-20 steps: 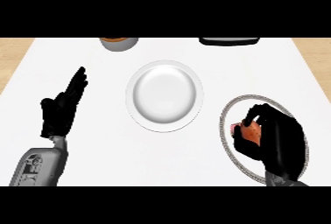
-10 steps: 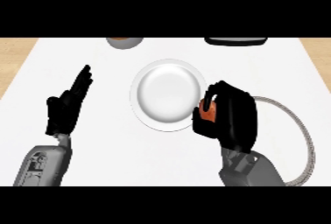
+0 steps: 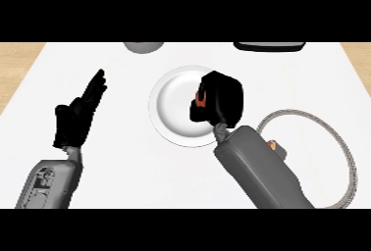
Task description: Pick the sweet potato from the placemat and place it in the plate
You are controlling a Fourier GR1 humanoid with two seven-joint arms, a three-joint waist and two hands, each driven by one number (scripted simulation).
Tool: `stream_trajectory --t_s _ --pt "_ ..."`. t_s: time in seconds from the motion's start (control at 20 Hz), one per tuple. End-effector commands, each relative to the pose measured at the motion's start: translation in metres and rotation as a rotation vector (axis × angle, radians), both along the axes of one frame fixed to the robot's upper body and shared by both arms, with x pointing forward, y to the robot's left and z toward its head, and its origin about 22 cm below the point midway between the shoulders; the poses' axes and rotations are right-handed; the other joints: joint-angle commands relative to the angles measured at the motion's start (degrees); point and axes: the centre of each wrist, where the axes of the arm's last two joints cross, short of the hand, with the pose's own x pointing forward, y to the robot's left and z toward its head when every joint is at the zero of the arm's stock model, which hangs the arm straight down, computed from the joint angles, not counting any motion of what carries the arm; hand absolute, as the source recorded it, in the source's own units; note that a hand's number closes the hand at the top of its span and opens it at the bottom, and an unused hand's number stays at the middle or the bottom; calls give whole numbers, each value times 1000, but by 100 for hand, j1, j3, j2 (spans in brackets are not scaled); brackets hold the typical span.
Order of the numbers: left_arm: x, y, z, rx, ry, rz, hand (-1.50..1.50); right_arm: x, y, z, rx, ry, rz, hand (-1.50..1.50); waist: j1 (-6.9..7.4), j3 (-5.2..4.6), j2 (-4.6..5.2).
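Observation:
My right hand (image 3: pixel 221 98) hovers over the right half of the white plate (image 3: pixel 172 105), fingers curled round the orange sweet potato (image 3: pixel 199 99), of which only a sliver shows at the hand's left side. The round placemat (image 3: pixel 340 142) with its grey woven rim lies to the right, partly hidden by my right forearm. My left hand (image 3: pixel 78 116) rests open at the left, fingers pointing up, away from the plate.
A grey bowl (image 3: pixel 143 46) sits at the counter's far edge, left of centre. A dark object (image 3: pixel 270 46) lies at the far edge to the right. Wooden floor shows past the counter's left and right edges.
My right hand has carried the sweet potato leftward from the placemat to above the plate. The left hand has kept its pose.

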Motion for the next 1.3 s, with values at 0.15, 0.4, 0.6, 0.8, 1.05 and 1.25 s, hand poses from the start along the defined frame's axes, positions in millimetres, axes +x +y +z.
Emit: stream_trajectory --t_s 0.15,0.4,0.6,0.8,1.05,1.25 --pt "5 -7 -7 3 -13 -22 0 36 10 -36 -147 150 -67 150 143 0 58" --pt "0 -1 -3 -16 -25 -47 0 49 2 -39 92 210 -130 -150 278 6 77" --pt "10 -11 -3 -17 -24 -65 0 50 -4 -61 112 185 -116 -150 319 6 113" --pt "10 -20 1 -8 -2 -69 0 46 0 -53 270 106 -59 -150 312 13 93" --pt "8 -12 -4 -8 -6 -28 0 41 -8 -56 453 -83 -102 -150 133 12 60" --pt "-4 15 -6 -4 0 -10 0 38 -6 -43 604 -160 -194 -150 8 5 -17"
